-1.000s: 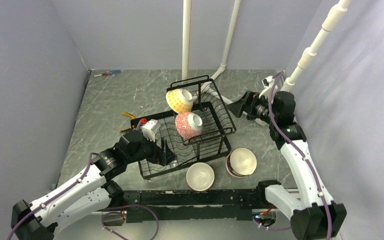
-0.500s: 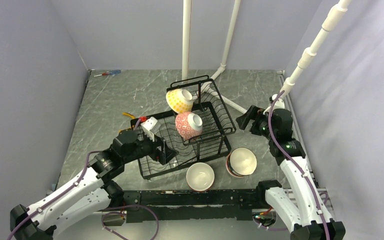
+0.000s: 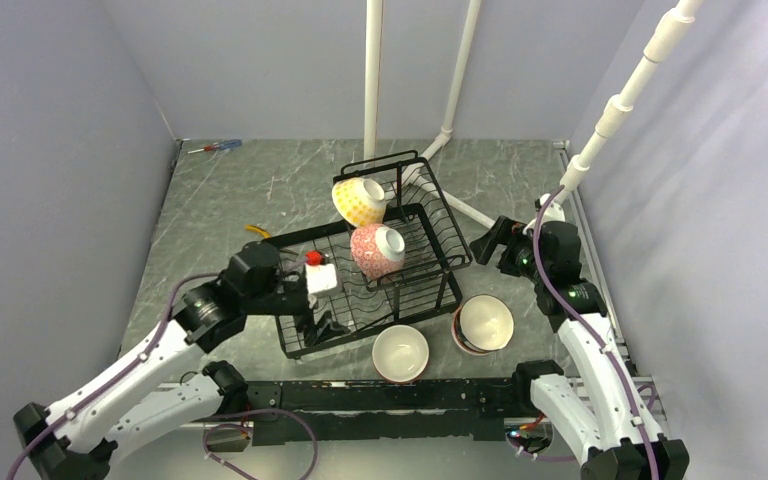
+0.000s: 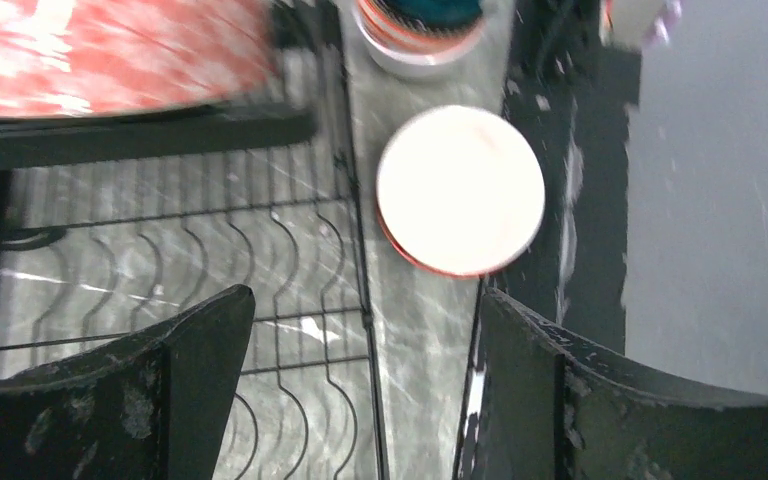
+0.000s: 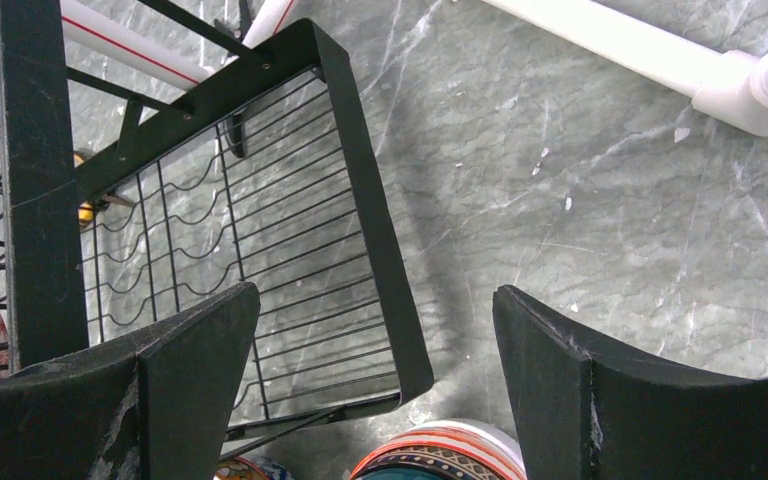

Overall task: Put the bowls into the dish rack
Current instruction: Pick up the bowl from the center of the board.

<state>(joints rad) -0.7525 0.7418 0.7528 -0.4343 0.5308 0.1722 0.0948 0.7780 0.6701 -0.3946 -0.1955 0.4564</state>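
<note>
- Viewed from above, the left arm reaches over the near-left corner of the dish rack [image 3: 430, 285], left end effector [image 3: 318, 325] spread and empty. The right end effector [image 3: 482, 242], also spread, hovers off its right side.
- Rack holds a yellow dotted bowl [image 3: 358, 200] and a pink-red bowl [image 3: 376, 250], both tilted.
- White bowl [image 3: 401, 353] and stacked bowls [image 3: 484, 323] sit on the table [image 3: 220, 200], just outside.
- Left wrist: white bowl lies ahead, outside the rack wire.
- Right wrist: rack corner and the stack's patterned side.
</note>
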